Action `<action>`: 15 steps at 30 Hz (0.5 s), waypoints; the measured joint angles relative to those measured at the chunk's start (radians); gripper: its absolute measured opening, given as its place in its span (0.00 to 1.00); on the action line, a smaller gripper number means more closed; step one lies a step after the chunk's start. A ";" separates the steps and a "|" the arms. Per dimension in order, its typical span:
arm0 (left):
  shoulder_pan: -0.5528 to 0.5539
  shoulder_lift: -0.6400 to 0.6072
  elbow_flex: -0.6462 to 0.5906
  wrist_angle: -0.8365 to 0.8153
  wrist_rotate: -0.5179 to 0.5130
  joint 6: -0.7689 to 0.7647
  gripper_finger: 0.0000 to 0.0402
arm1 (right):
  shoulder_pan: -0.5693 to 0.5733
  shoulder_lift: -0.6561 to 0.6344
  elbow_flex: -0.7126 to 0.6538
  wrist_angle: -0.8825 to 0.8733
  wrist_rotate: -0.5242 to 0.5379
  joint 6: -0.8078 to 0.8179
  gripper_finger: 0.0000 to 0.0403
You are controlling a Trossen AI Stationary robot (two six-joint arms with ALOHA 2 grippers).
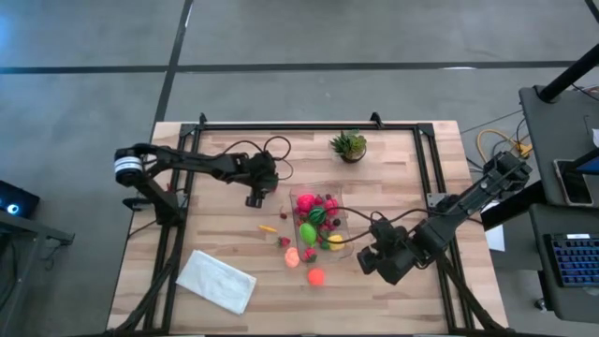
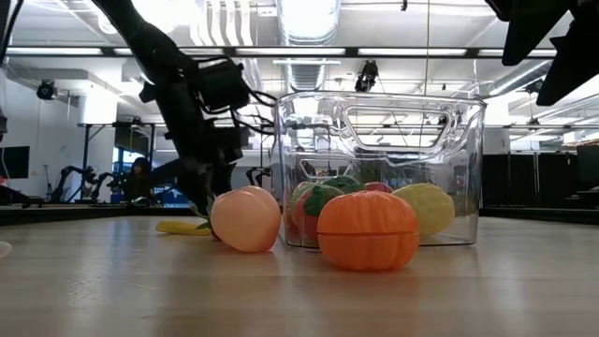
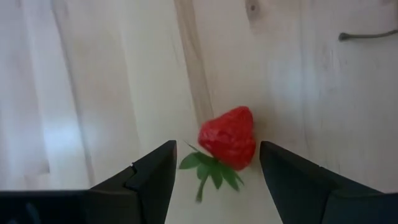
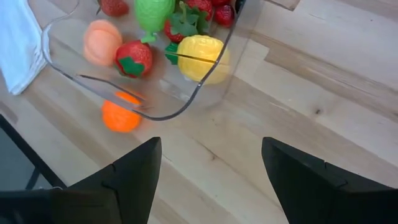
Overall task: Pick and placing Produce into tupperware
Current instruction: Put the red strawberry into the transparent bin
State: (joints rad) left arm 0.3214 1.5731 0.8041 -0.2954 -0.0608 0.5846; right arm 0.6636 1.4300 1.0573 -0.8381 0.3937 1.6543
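Nearest the front edge of the surface, an orange fruit [image 1: 316, 276] and a peach-coloured one [image 1: 292, 256] lie loose just outside the tupperware [image 1: 343, 231], so they are not yet packed. Beside them, toward the front right, the right claw [image 1: 367, 261] hangs above bare wood with its fingers apart and nothing between them; it looks to be between trips. The tupperware stands near the middle of the surface and already holds a good share of the produce: a yellow lemon [image 4: 200, 57], a lime green piece [image 1: 307, 232], a striped dark green one [image 1: 318, 215] and several red and pink pieces. Just left of it a small yellow piece [image 1: 269, 227] and a few red strawberries also wait on the wood. Farther back, toward the left, the left claw [image 3: 214, 171] is down at the surface, fingers apart on either side of a strawberry [image 3: 229, 137], not yet clamped. By my reckoning the job is past halfway, with a handful of pieces left.
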 joint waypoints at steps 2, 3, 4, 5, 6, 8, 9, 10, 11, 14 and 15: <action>0.002 0.019 0.006 0.002 0.000 0.000 0.54 | 0.000 0.000 -0.001 0.003 0.000 0.008 0.67; 0.002 0.027 0.009 0.001 0.001 0.000 0.54 | 0.000 0.000 -0.002 0.002 0.000 0.015 0.67; 0.002 0.037 0.014 0.001 0.001 0.000 0.54 | 0.000 0.000 -0.002 0.006 0.000 0.021 0.67; 0.002 0.046 0.018 0.007 0.001 0.000 0.54 | 0.000 0.000 -0.002 0.007 0.000 0.022 0.66; 0.002 0.051 0.019 0.008 0.003 -0.001 0.54 | 0.000 0.000 -0.002 0.008 0.000 0.022 0.66; 0.002 0.064 0.020 0.011 0.006 -0.001 0.54 | 0.000 0.000 -0.002 0.013 0.000 0.022 0.65; 0.002 0.065 0.020 0.012 0.005 -0.001 0.54 | 0.000 0.000 -0.002 0.013 -0.001 0.023 0.65; 0.002 0.066 0.019 0.012 0.006 -0.001 0.54 | 0.000 0.000 -0.002 0.013 -0.001 0.023 0.65; 0.002 0.067 0.019 0.012 0.005 -0.001 0.54 | 0.000 0.000 -0.002 0.016 0.000 0.025 0.64; 0.002 0.063 0.019 0.011 0.005 -0.001 0.54 | 0.000 0.000 -0.002 0.015 0.000 0.029 0.64; 0.003 0.063 0.020 0.010 0.006 -0.001 0.54 | 0.000 0.000 -0.002 0.015 0.000 0.029 0.64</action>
State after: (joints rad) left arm 0.3239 1.6363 0.8239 -0.2854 -0.0552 0.5838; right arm 0.6636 1.4300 1.0557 -0.8234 0.3933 1.6831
